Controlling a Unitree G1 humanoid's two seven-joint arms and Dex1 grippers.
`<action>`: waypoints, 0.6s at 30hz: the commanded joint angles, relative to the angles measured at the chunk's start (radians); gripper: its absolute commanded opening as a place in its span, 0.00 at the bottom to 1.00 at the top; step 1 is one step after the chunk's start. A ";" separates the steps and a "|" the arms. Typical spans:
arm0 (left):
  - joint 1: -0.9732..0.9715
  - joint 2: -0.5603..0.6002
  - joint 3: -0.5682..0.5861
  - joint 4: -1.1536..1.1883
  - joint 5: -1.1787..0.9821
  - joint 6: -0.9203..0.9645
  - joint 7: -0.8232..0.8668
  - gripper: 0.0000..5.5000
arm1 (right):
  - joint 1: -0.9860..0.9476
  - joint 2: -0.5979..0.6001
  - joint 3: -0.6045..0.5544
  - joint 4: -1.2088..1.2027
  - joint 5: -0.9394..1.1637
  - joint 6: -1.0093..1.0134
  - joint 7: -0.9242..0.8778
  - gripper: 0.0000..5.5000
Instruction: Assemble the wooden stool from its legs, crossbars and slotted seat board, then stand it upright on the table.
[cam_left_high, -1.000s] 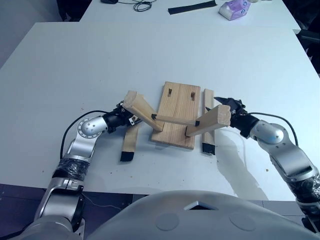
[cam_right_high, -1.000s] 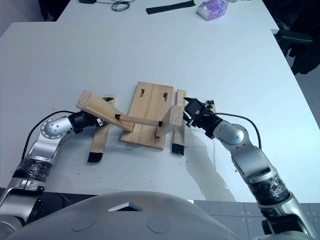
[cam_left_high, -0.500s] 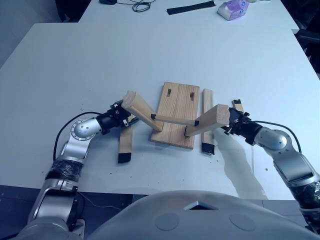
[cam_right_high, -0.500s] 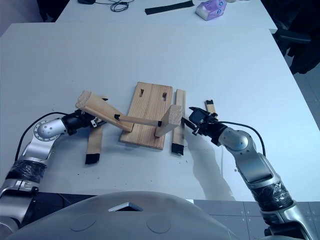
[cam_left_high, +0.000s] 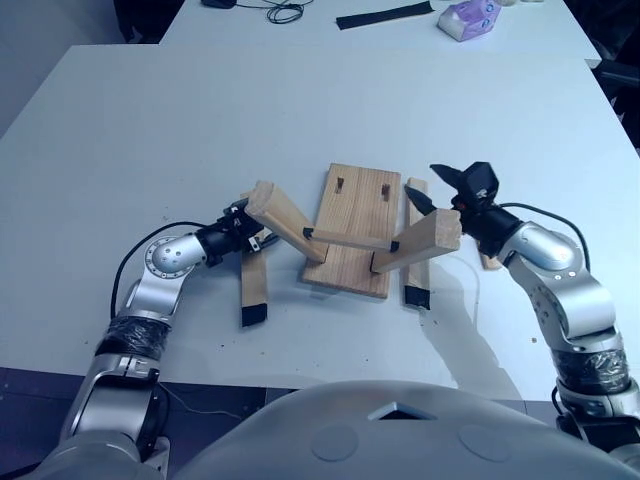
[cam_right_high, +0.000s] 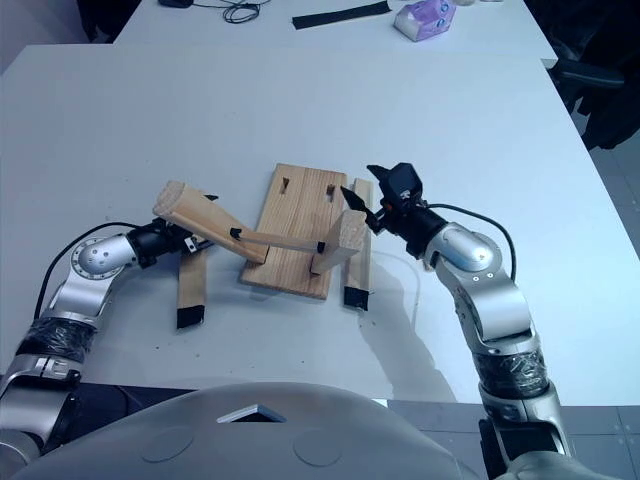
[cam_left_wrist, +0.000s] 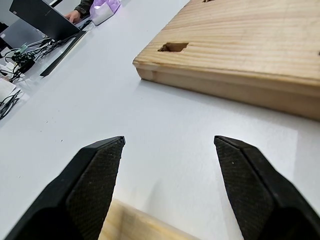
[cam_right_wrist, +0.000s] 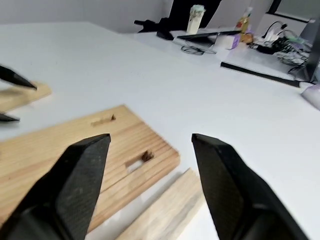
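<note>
The slotted seat board (cam_left_high: 355, 228) lies flat at the table's middle. Over it leans a frame of two thick legs, the left leg (cam_left_high: 280, 220) and the right leg (cam_left_high: 422, 242), joined by a thin crossbar (cam_left_high: 350, 240). My left gripper (cam_left_high: 250, 235) sits low beside the left leg's outer end, open; in its wrist view the left gripper (cam_left_wrist: 169, 142) faces the seat board (cam_left_wrist: 240, 55) with a wood edge (cam_left_wrist: 135, 225) below. My right gripper (cam_left_high: 440, 190) hovers open behind and below the right leg's raised end; the right gripper (cam_right_wrist: 150, 137) looks down on the board (cam_right_wrist: 65, 155).
A loose wooden piece with a black end (cam_left_high: 254, 292) lies left of the board, and another (cam_left_high: 415, 285) lies along its right side. A short wood bit (cam_left_high: 490, 262) peeks from under my right forearm. A black strip (cam_left_high: 385, 15) and a purple pack (cam_left_high: 468, 17) sit far back.
My right gripper dropped to the table beside the right leg, then rose behind the leg, still open. The left arm and the leg frame barely shifted.
</note>
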 joint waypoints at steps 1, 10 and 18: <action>-0.012 -0.012 -0.014 -0.011 0.013 0.021 -0.002 0.60 | 0.020 -0.048 0.103 0.115 -0.160 -0.114 0.020 0.55; 0.022 -0.021 -0.012 -0.048 0.015 0.033 0.016 0.60 | 0.042 -0.115 0.151 0.282 -0.346 -0.293 0.038 0.55; 0.059 -0.008 0.003 -0.080 0.014 0.041 0.037 0.60 | 0.117 -0.211 0.102 0.240 -0.372 -0.336 0.090 0.55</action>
